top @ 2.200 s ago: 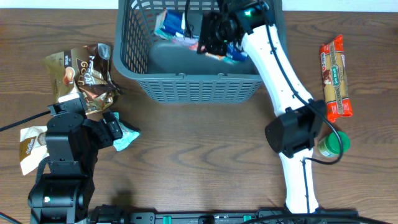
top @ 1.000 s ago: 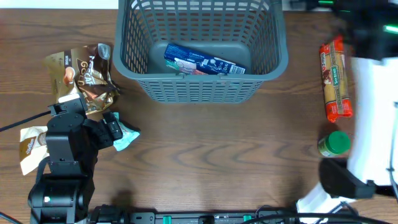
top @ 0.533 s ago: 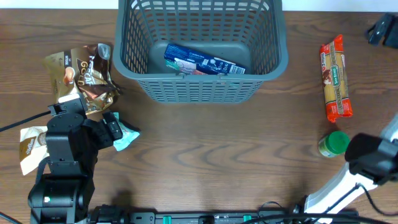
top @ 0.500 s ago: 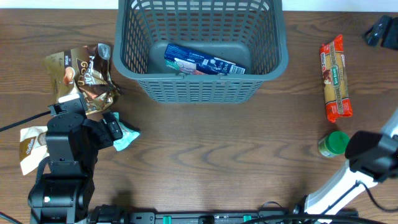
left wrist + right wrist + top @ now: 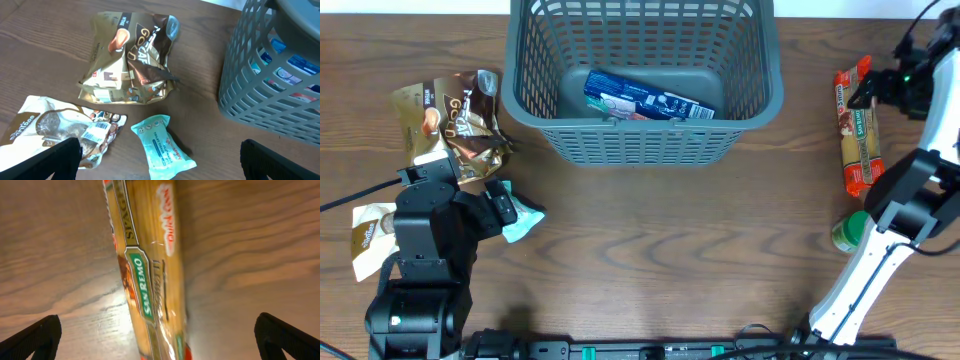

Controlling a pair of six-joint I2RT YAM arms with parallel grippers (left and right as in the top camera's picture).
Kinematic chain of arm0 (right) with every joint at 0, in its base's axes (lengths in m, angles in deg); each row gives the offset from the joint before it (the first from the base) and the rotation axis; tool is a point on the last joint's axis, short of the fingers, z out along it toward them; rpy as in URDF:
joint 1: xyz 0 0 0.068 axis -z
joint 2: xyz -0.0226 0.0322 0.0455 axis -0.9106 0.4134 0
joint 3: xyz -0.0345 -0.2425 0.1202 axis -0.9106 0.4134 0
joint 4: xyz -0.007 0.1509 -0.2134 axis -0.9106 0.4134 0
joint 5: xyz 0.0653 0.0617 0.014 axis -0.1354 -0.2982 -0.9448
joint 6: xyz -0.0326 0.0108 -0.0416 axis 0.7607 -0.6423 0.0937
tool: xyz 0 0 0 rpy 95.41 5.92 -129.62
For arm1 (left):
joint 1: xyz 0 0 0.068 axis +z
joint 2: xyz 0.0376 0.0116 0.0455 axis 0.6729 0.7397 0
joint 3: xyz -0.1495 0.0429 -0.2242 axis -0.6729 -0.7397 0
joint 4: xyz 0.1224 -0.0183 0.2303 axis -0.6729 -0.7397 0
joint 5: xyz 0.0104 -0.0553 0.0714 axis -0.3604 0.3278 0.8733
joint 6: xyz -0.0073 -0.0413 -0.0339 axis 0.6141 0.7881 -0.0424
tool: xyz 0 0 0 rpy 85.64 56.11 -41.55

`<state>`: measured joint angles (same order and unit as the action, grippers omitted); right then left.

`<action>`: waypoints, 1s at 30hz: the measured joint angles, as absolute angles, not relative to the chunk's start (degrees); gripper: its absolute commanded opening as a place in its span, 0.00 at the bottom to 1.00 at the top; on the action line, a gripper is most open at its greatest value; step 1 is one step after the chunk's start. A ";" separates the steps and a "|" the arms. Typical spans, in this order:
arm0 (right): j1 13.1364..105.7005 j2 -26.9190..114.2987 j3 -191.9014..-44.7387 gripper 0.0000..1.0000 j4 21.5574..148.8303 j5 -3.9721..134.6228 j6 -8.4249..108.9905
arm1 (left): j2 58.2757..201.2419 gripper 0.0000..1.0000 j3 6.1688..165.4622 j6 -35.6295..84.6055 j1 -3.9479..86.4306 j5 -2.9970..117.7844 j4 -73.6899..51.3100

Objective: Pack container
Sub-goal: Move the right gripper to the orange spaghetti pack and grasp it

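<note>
Your container (image 5: pixel 640 146), a dark grey plastic basket with rounded corners, slotted lattice walls and a solid floor, sits at 12 o'clock on the wood-grain table (image 5: pixel 650 260). A flat, glossy blue packet (image 5: pixel 648 101) lies slantwise on its floor. In the left wrist view its curved lattice wall (image 5: pixel 270 80) fills the 3 o'clock side. Your right gripper (image 5: pixel 878 90) hangs at 2 o'clock over the far end of a long, narrow San Remo spaghetti packet (image 5: pixel 860 125). In the right wrist view that clear film packet (image 5: pixel 150 270) with red edging runs straight between the two dark fingertips (image 5: pixel 35 335), which stand wide apart with nothing in them. A green-lidded jar (image 5: pixel 842 236) stands near the packet's near end, partly behind the white arm. At 9 o'clock your left gripper (image 5: pixel 503 208) is also spread wide and empty, poised above a small teal pillow pack (image 5: pixel 162 147). A crumpled gold and brown foil bag (image 5: pixel 132 60) lies beyond it, and a wrinkled cream pouch (image 5: pixel 55 130) lies to its 9 o'clock.
</note>
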<state>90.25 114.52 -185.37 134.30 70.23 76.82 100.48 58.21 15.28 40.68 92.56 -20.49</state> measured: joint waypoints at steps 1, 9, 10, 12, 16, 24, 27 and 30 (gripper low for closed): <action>90.16 115.70 -185.37 0.99 134.36 70.21 76.90 | 100.48 0.99 58.21 15.28 40.71 92.56 -20.51; 89.64 122.89 -185.30 0.98 134.14 70.34 76.90 | 100.48 0.99 58.21 15.28 40.71 92.56 -20.49; 89.61 123.09 -185.32 0.95 134.08 70.39 76.90 | 100.48 0.99 58.21 15.28 40.71 92.56 -20.51; 89.55 123.74 -185.30 0.85 133.90 70.69 76.51 | 100.48 0.98 58.21 15.28 40.68 92.56 -20.51; 89.42 124.05 -185.30 0.59 134.03 71.26 75.83 | 100.48 0.99 58.21 15.28 40.68 92.56 -20.51; 89.24 124.02 -185.32 0.01 135.21 71.22 75.72 | 100.48 0.99 58.21 15.28 40.71 92.56 -20.51; 89.11 123.70 -185.39 0.01 135.50 70.95 75.37 | 100.48 0.99 58.21 15.28 40.71 92.56 -20.49; 88.83 123.41 -185.39 0.01 135.43 69.86 75.35 | 100.48 0.98 58.21 15.28 40.71 92.56 -20.51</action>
<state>88.83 123.41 -185.39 135.43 69.86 75.35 100.48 58.21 15.28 40.71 92.56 -20.51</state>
